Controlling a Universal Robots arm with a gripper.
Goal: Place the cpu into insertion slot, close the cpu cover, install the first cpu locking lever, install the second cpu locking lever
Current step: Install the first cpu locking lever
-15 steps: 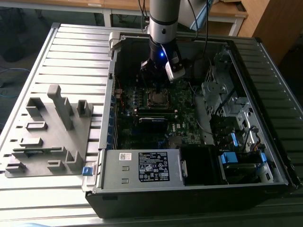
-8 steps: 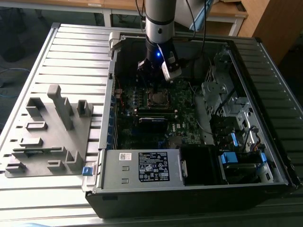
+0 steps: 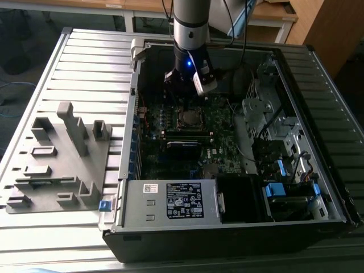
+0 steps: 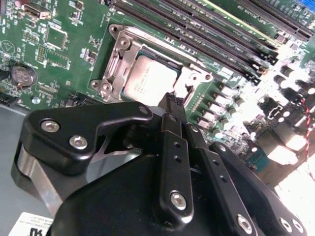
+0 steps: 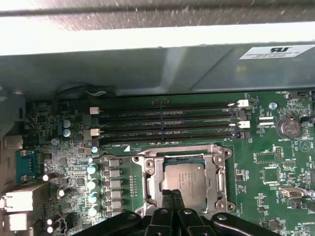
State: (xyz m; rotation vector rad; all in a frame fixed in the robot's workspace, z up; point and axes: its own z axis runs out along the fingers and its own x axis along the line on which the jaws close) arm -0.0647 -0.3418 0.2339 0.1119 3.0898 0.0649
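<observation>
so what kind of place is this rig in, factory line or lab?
Probably a lab or workshop bench rather than a line: an open desktop computer case lies on a slatted metal table, a grey parts fixture sits beside it, and wooden desks stand behind.

The open black metal computer case (image 3: 227, 243) sits on the ribbed grey metal table (image 3: 91, 62), with the grey plastic fixture tray (image 3: 57, 170) beside it at the exterior view's left. Inside, the small square silver-topped cpu (image 5: 186, 183) lies in the dark square insertion slot (image 3: 187, 118), and the thin silver metal cpu cover (image 4: 194, 74) lies flat around it. Long black memory slots (image 5: 162, 125) run alongside. The black gripper (image 4: 173, 101) hangs over the slot's edge.
</observation>
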